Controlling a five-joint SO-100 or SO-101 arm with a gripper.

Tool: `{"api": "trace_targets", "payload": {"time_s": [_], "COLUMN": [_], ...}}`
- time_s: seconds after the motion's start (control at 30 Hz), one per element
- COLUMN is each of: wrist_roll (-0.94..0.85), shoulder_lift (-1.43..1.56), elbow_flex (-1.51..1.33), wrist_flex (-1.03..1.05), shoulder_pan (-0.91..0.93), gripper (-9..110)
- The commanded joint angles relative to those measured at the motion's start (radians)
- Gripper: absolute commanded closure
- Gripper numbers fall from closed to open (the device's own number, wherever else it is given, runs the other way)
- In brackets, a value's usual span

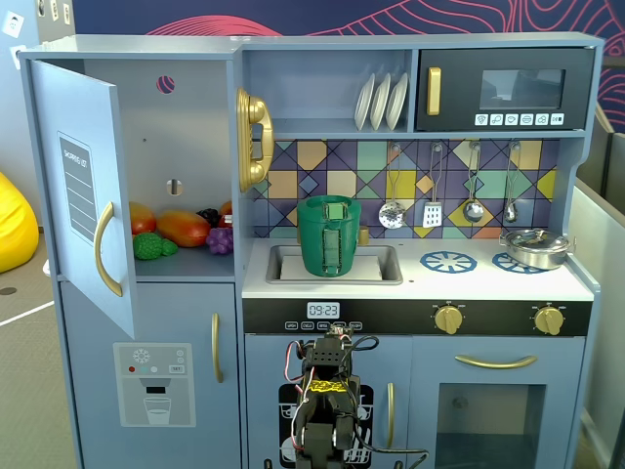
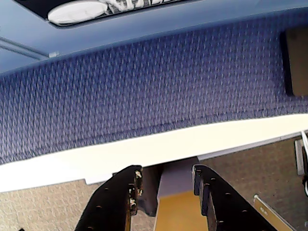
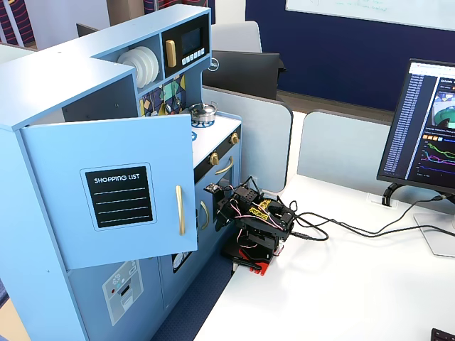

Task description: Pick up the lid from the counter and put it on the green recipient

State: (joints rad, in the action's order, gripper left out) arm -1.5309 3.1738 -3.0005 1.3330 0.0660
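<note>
The green recipient [image 1: 329, 239] stands upright in the sink [image 1: 386, 266] of the toy kitchen, its ribbed handle facing the camera. No separate lid shows on the counter [image 1: 420, 283]. The pot's top is a wide green rim, and I cannot tell whether the lid sits on it. My arm [image 1: 327, 391] is folded low in front of the kitchen's lower doors, well below the counter; it also shows in a fixed view [image 3: 256, 217]. In the wrist view my gripper [image 2: 166, 171] has its black jaws apart with nothing between them. Neither pot nor lid is in that view.
A shiny silver pot [image 1: 535, 246] sits on the right burner print, with a blue ring print [image 1: 448, 261] beside it. The fridge door [image 1: 83, 186] hangs open at left, with toy food [image 1: 181, 230] inside. Utensils [image 1: 433, 210] hang on the back wall. A monitor [image 3: 430, 128] and cables [image 3: 355, 229] are on the desk.
</note>
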Motion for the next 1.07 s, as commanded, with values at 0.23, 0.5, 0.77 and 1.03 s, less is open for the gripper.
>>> {"api": "trace_targets", "payload": {"time_s": [0.23, 0.5, 0.77, 1.03], "wrist_roll": [0.014, 0.021, 0.021, 0.021], "shoulder_lift": [0.005, 0.005, 0.005, 0.005], "elbow_flex": [0.003, 0.003, 0.003, 0.003], "wrist_flex": [0.199, 0.199, 0.199, 0.199], "shoulder_pan": [0.009, 0.009, 0.009, 0.009], "gripper": [97, 97, 97, 97]}}
